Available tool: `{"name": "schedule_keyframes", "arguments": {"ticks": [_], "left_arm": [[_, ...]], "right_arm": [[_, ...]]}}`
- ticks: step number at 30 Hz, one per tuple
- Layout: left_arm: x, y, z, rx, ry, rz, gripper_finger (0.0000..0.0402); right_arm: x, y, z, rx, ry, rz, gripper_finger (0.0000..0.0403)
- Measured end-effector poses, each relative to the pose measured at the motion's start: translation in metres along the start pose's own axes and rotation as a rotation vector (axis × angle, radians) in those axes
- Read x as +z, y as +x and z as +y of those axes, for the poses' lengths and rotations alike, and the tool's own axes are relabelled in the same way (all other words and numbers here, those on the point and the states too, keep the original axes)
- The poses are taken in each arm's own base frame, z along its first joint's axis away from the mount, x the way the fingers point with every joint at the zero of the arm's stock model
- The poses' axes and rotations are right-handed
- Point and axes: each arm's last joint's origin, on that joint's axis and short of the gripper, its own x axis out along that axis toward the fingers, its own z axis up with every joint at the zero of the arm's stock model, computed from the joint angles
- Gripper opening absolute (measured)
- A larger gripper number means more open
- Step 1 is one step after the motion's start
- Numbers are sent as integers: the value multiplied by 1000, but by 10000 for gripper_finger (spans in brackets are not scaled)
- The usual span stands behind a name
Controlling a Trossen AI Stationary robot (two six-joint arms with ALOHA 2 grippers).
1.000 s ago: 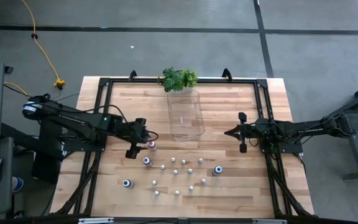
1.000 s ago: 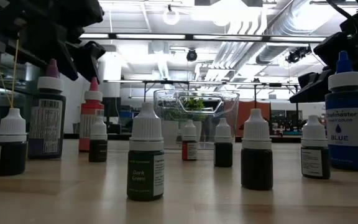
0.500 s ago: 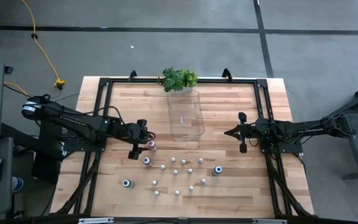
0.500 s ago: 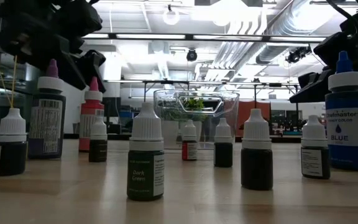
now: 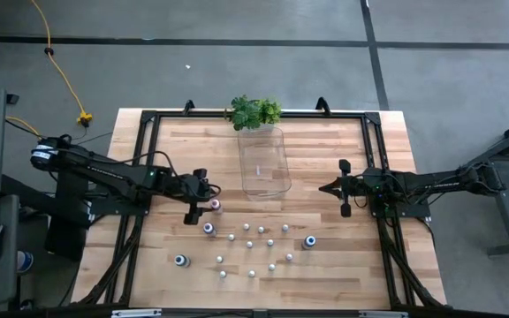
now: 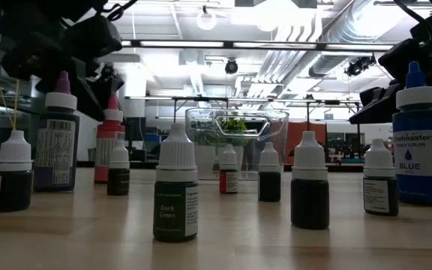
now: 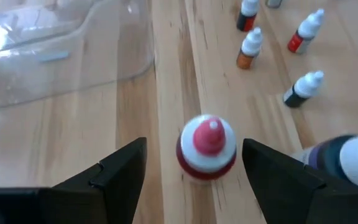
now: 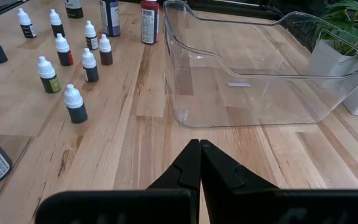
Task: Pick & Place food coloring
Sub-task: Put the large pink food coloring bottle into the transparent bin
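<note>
The left gripper [image 7: 191,168] is hanging with its fingers spread apart on either side of the pink-topped bottle [image 7: 207,148], having dropped lower around it over the last second. That is lining up a grasp, not yet closed. The bottle is standing upright just left of the clear tray [image 5: 265,162]. The right gripper [image 8: 199,163], fingers together, is waiting right of the tray.

My matt black hand [image 7: 194,168] hangs over a glossy plastic bottle [image 7: 207,149]; the table [image 8: 129,143] is smooth pale wood, the tray [image 8: 253,81] clear plastic.
</note>
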Motion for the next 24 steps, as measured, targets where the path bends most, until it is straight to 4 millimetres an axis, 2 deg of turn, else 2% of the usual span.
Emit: {"name": "schedule_keyframes", "arguments": {"ticks": [15, 24], "left_arm": [[2, 0, -1, -45, -2, -18, 256], [2, 0, -2, -67, -2, -18, 179]], "right_arm": [[0, 0, 0, 0, 0, 1, 0], [0, 0, 0, 0, 0, 1, 0]]}}
